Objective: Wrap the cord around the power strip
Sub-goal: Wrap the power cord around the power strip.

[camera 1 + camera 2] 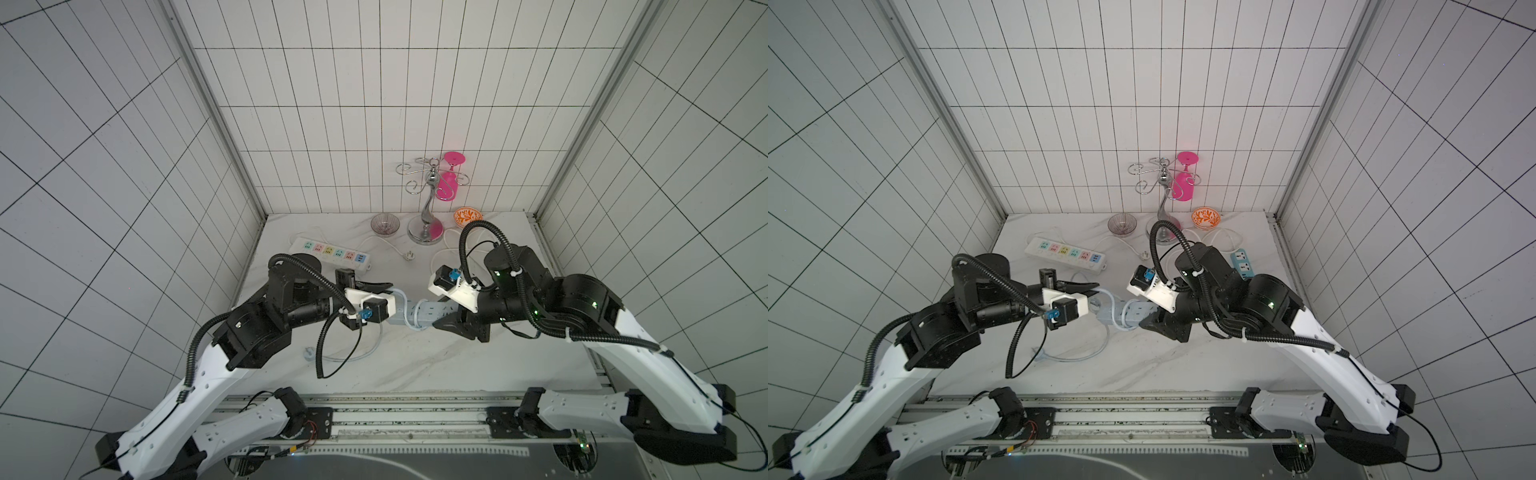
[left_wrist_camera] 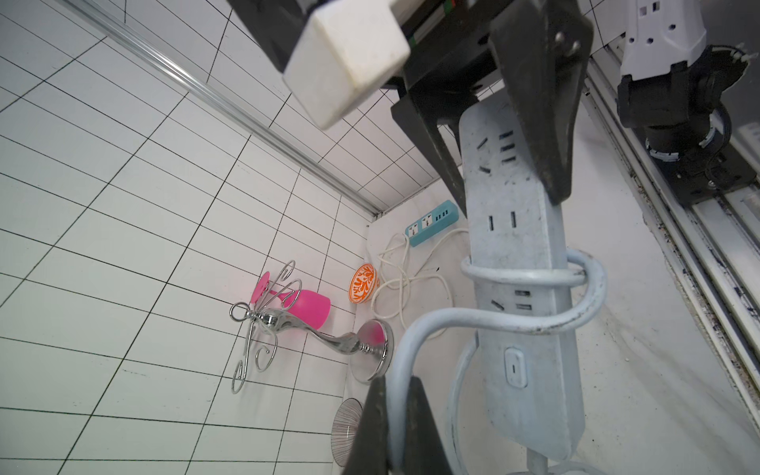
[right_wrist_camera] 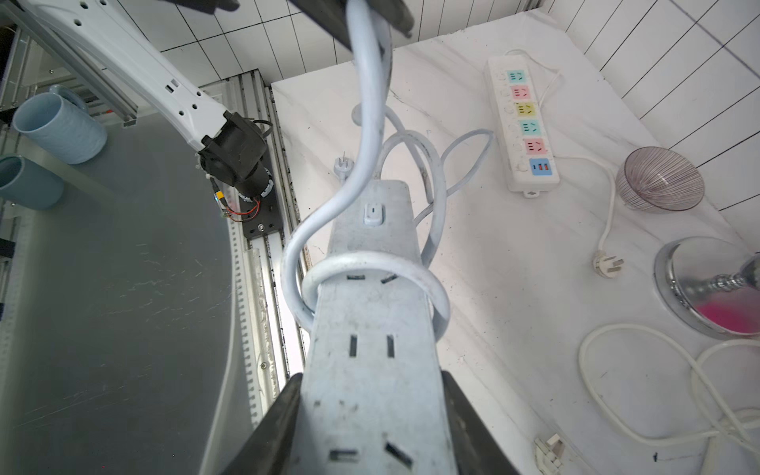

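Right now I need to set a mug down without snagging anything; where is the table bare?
The widest bare patch is at the front of the table, between the held power strip and the front rail, right of the slack cord. The back edge is crowded: white strip, glass bowl, rack, orange bowl, blue strip.

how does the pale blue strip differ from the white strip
The pale blue strip is gripped by the right hand; the white strip lies untouched on the table. The pale blue strip's cord loops around it; the white strip's cable trails loose. Pale blue strip: plain sockets; white strip: coloured ones. Both are socket bars.
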Tool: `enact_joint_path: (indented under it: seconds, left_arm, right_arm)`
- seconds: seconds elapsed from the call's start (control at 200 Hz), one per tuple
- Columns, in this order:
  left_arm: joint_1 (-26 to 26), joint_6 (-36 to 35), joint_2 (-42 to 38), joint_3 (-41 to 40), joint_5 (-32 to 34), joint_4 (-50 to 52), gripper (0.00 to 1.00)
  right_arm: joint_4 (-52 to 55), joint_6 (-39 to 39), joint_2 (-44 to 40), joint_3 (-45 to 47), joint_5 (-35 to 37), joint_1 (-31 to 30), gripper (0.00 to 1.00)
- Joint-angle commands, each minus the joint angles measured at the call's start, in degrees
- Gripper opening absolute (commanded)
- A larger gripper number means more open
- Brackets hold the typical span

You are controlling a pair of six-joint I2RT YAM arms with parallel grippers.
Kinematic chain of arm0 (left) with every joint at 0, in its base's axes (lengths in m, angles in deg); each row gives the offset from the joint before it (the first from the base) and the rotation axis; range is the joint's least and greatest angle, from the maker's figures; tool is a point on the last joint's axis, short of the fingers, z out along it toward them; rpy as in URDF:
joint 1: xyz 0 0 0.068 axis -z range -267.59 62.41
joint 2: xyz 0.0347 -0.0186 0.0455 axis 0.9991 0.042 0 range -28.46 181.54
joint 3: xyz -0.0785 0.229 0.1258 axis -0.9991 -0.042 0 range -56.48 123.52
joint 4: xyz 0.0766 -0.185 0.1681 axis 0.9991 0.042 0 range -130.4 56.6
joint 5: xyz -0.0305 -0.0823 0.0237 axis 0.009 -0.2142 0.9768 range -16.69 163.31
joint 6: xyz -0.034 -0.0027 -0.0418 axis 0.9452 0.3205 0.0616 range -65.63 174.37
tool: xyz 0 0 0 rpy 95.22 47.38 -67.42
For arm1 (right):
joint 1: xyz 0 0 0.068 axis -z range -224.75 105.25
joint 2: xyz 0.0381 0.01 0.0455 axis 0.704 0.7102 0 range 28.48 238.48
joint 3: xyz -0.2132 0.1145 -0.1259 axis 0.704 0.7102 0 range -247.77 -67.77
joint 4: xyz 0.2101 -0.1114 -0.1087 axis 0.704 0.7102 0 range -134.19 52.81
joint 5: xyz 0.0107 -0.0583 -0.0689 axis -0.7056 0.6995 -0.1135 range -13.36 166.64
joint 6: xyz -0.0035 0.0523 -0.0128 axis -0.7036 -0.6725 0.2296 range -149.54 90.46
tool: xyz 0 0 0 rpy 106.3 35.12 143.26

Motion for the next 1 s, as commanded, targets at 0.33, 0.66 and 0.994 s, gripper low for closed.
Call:
enact_joint_path:
  seconds: [0.33, 0.66, 0.994]
  left_arm:
    - [-4.36, 1.35, 5.49, 6.07, -5.03, -9.05, 0.00]
    - [-8.28, 9.70, 7.65, 6.29, -18.35, -16.39, 0.00]
    - [-10.26, 17.67, 5.85, 4.22, -21.88, -21.65, 0.03]
  right_arm:
    - [-4.79, -1.00, -2.40, -0.27, -20.66, -4.29, 0.00]
    - [-20.22, -2.20, -4.86, 6.98, -32.58, -4.70, 0.00]
    - [-35.56, -5.56, -11.24, 8.15, -38.16, -4.71, 0.00]
